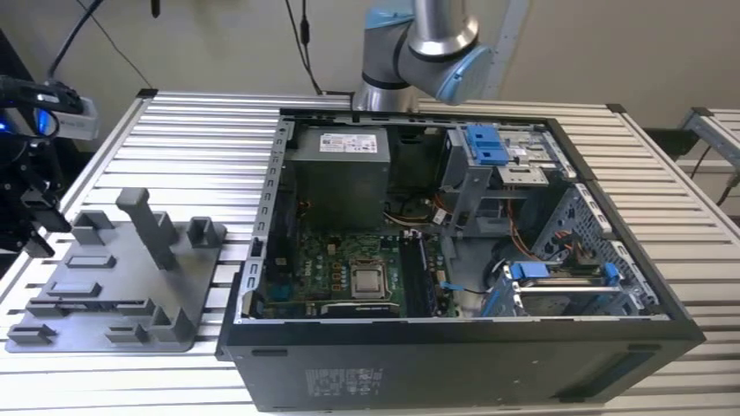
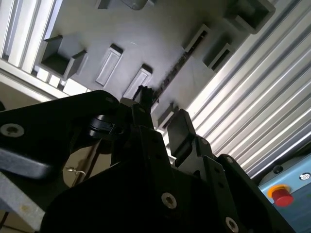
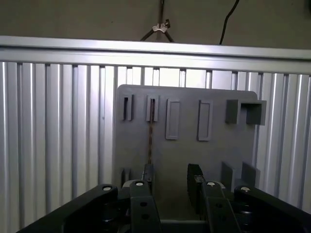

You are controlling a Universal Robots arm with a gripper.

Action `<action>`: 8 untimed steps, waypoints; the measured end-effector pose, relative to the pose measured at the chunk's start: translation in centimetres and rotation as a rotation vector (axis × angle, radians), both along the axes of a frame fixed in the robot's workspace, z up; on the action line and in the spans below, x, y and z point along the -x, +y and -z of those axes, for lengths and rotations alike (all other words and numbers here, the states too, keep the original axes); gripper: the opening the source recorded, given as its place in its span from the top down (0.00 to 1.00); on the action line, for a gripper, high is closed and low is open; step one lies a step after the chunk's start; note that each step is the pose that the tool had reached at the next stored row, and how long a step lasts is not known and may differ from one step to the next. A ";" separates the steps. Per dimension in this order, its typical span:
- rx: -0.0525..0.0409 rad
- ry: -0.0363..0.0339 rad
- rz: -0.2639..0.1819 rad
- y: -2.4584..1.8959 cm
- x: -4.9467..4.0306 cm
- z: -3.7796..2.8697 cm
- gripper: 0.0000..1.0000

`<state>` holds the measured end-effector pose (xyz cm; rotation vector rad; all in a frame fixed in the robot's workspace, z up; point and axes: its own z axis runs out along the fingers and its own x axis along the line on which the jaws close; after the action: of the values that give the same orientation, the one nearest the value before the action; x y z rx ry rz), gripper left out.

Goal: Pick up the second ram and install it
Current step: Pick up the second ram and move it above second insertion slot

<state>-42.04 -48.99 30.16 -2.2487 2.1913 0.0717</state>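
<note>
Second ram (image 3: 150, 138), edge-on sliver in tray (image 3: 214, 155), end effector (image 3: 171, 171) parted

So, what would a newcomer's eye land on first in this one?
The open computer case takes up most of the exterior view, its motherboard exposed. The grey fixture tray sits beside it on the slatted table, at the exterior view's left. In the first wrist view the gripper hangs open over that tray, where the second ram stands edge-on in a slot, a thin dark line ahead of one finger.
</note>
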 end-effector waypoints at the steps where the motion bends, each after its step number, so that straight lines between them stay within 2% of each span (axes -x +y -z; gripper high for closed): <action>1: 0.0001 0.0001 -0.005 0.00 0.01 0.12 0.58; 8: 0.0000 -0.0001 -0.021 0.00 0.22 0.96 0.58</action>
<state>-42.26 -48.98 29.20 -2.2719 2.1678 0.0716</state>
